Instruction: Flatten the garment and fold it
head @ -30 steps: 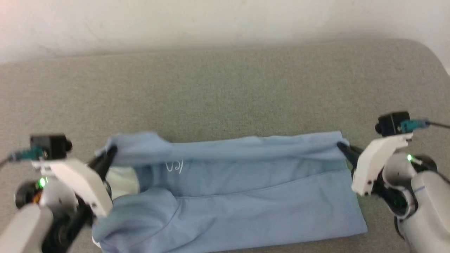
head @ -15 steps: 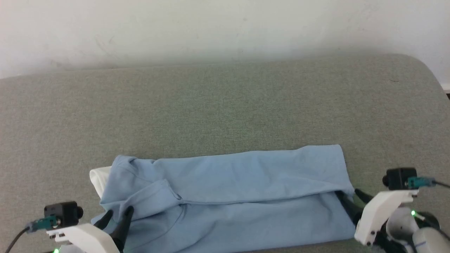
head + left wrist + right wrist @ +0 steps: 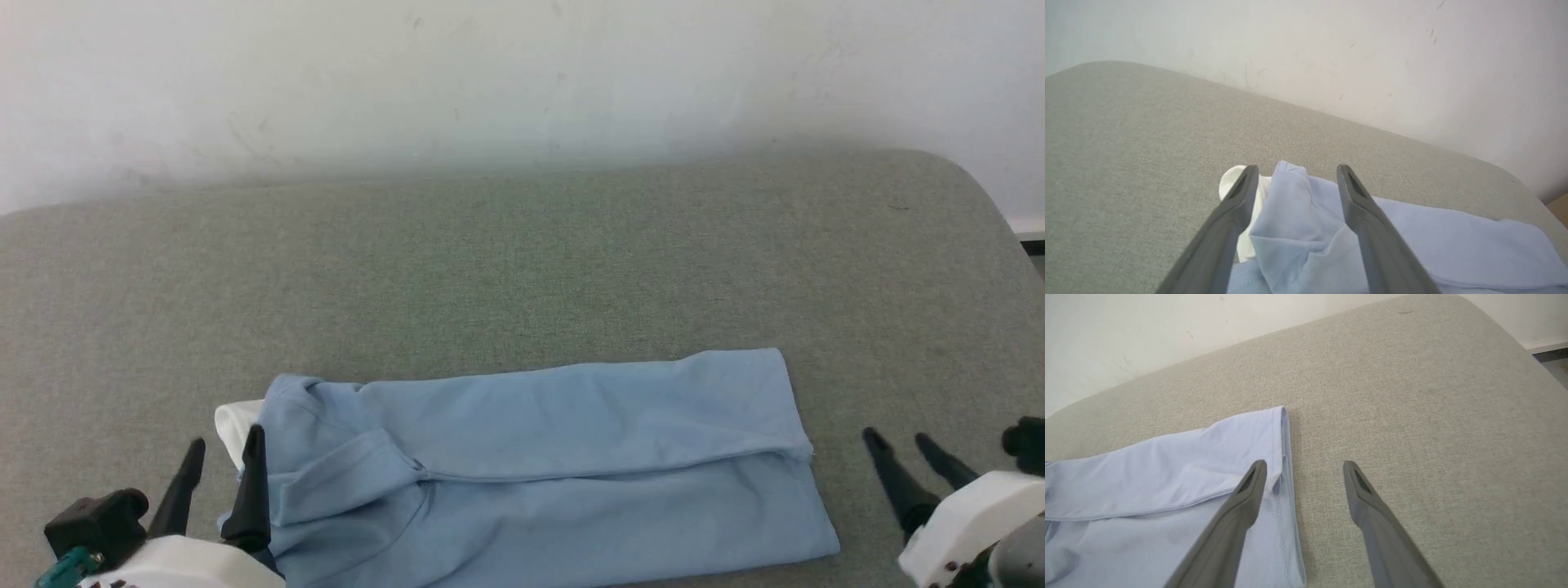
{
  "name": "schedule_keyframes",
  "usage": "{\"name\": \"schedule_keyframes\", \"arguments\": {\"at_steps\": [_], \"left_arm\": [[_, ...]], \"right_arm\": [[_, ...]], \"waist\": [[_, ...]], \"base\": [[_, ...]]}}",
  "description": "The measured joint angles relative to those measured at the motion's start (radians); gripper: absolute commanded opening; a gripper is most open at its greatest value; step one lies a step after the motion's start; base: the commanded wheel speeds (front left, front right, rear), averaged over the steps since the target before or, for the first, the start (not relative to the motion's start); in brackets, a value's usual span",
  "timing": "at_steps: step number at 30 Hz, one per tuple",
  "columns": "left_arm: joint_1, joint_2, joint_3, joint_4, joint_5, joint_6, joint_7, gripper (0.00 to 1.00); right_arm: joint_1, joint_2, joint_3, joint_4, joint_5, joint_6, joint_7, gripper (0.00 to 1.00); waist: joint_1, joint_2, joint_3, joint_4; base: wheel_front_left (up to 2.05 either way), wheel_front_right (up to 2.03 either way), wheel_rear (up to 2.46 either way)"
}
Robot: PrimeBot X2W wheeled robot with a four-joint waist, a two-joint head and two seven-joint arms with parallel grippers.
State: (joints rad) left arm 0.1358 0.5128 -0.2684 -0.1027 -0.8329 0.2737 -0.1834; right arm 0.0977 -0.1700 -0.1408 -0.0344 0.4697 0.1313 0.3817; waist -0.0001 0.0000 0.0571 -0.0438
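1. Wall [image 3: 522,73]: a pale, scuffed surface runs behind the far edge of the table.

2. Table [image 3: 522,261]: covered in grey-green woven fabric, with a rounded far right corner. The far half is bare fabric.

3. Garment [image 3: 571,441]: light blue. It lies on the near part of the table, between the two grippers.
   - It is folded into a long band running left to right.
   - An upper layer lies over a lower one. The edge of the upper layer forms a line along the length of the band.
   - The right end is straight and hemmed. The left end is bunched and creased.

4. Left gripper [image 3: 227,438]: at the garment's left end, fingers spread wide, holding nothing.
   - In the left wrist view, the left gripper [image 3: 1297,168] frames a raised fold of blue cloth.
   - Whether the fingers touch the cloth cannot be told.

5. Right gripper [image 3: 896,436]: near the garment's right end, fingers spread wide, holding nothing.
   - In the head view it stands apart from the hem.
   - In the right wrist view, one finger of the right gripper [image 3: 1304,463] overlaps the hemmed edge and the other lies over bare table.

6. Collar [image 3: 231,420]: white. It protrudes from the left end of the garment, just beside the left gripper.
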Motion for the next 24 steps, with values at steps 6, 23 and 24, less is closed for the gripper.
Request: {"name": "schedule_keyframes", "arguments": {"at_steps": [6, 23, 24], "left_arm": [[-0.060, -0.030, -0.019, -0.004, 0.158, 0.000, -0.065, 1.00], [-0.092, -0.170, 0.026, -0.022, 0.387, -0.062, -0.073, 1.00], [-0.091, -0.173, 0.030, -0.019, 0.390, -0.063, -0.073, 1.00]], "right_arm": [[-0.089, 0.013, -0.042, 0.051, -0.008, 0.000, 0.111, 1.00], [-0.314, -0.014, 0.064, 0.504, -0.021, 0.000, 0.295, 0.49], [-0.321, -0.018, 0.073, 0.511, -0.015, -0.001, 0.314, 0.25]], "waist": [[0.0001, 0.0000, 0.002, 0.023], [0.0000, 0.0000, 0.027, 0.125], [0.0001, 0.0000, 0.026, 0.126]], "base": [[0.00, 0.00, 0.00], [0.00, 0.00, 0.00], [0.00, 0.00, 0.00]]}}
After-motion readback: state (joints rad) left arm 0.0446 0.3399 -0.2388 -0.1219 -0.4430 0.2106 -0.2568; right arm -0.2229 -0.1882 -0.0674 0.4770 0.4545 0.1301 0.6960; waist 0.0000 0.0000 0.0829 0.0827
